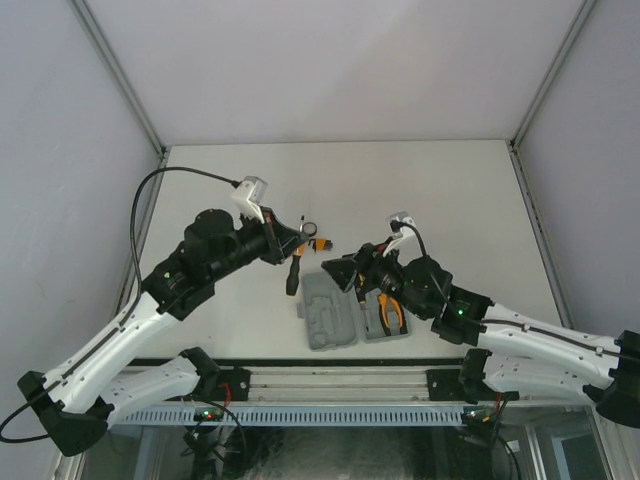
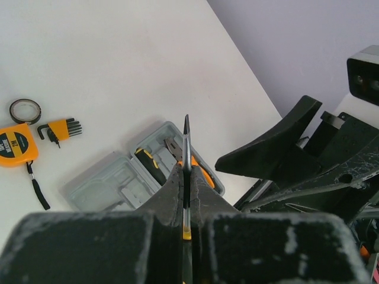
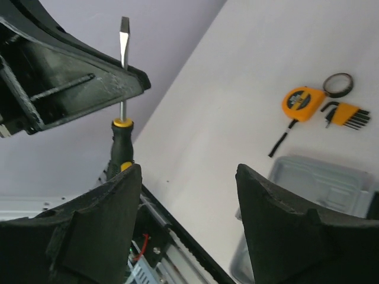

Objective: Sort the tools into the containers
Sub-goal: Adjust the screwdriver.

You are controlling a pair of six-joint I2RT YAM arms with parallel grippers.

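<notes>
Screwdriver (image 1: 292, 274) — clamped by bare shaft in left gripper (image 1: 297, 243), handle hanging just off far left corner of tool case (image 1: 322, 325), by near edge of table (image 1: 450, 200). Right gripper (image 1: 347, 272) spread apart, empty, close by. Risks: pivoting on thin shaft, missing recess — or clipping crowding right gripper.

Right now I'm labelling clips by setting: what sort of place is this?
Likely a lab robot cell: white table walled by grey panels, two arms bolted to its rail.
</notes>
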